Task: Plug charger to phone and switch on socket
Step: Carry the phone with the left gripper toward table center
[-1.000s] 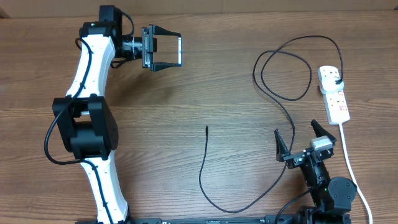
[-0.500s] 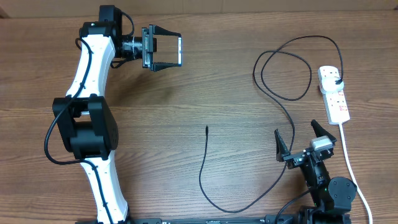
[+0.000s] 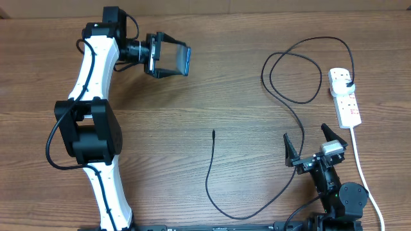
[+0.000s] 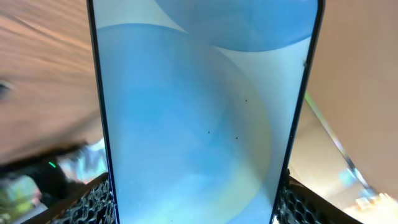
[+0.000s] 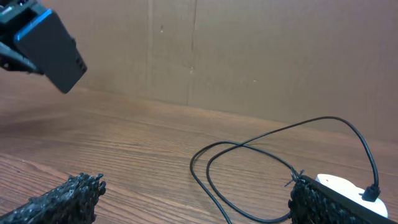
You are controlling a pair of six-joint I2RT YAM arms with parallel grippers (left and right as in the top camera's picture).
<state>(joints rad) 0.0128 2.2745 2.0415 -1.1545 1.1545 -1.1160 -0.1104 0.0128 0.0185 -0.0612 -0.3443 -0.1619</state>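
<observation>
The left gripper [image 3: 183,60] clamps the phone [image 3: 172,61], tilted in the air over the far-left table [image 3: 212,90]; the right gripper [image 3: 306,132] sits near the front edge, its 2 fingers spread and empty; the charger [image 3: 209,183] lies slack between them, tip [image 3: 213,132] free mid-table, other end in the socket [image 3: 345,96].

Overhead looks straight down on the whole surface [image 3: 225,96]. Left wrist sits close against the phone [image 4: 199,112] screen. Right wrist, low at 5 o'clock, faces 11 o'clock, sharing phone and socket [image 5: 341,184] with overhead
</observation>
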